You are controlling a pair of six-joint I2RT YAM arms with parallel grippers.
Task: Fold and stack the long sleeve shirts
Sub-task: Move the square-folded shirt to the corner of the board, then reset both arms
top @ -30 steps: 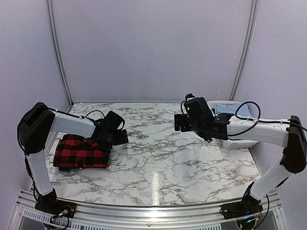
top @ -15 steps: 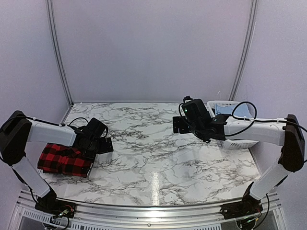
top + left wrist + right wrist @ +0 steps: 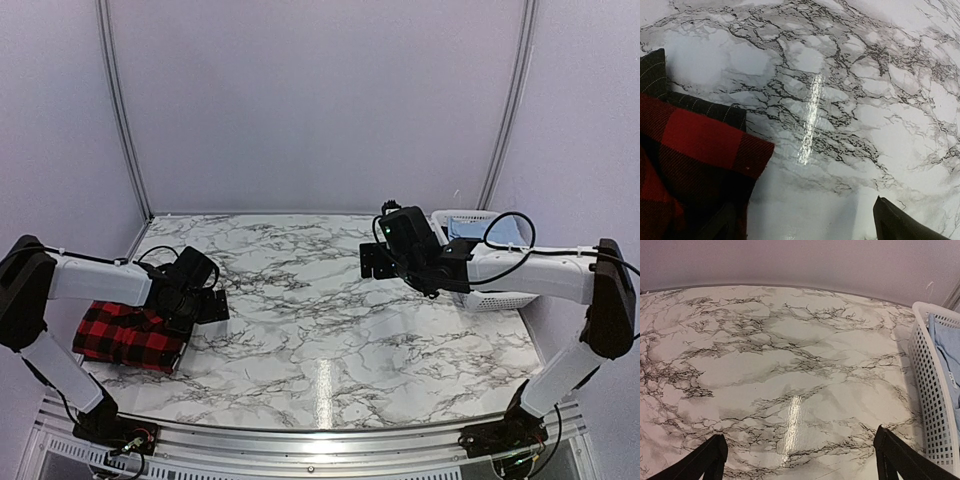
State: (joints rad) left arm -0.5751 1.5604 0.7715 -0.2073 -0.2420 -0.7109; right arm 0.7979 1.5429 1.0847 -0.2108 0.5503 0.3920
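The red-and-black plaid long sleeve shirt [image 3: 125, 335] lies folded at the table's near left. In the left wrist view the plaid shirt [image 3: 695, 145] fills the lower left, with a dark charcoal pinstriped layer [image 3: 707, 110] showing under its edge. My left gripper [image 3: 212, 305] hangs just right of the stack, open. Its left finger [image 3: 722, 225] sits at the shirt's edge, and only bare marble lies between the jaws of the left gripper [image 3: 807, 231]. My right gripper [image 3: 372, 262] hovers open over the middle of the table, and the right gripper [image 3: 802, 465] holds nothing.
A white slotted basket [image 3: 492, 296] stands at the back right behind the right arm; in the right wrist view the basket [image 3: 932, 390] holds light blue cloth [image 3: 946, 347]. The marble tabletop [image 3: 320, 340] runs between the arms. A wall closes the far edge.
The left arm has drawn back toward the near left, and the plaid shirt has slid that way with it. The right gripper has stayed nearly in place.
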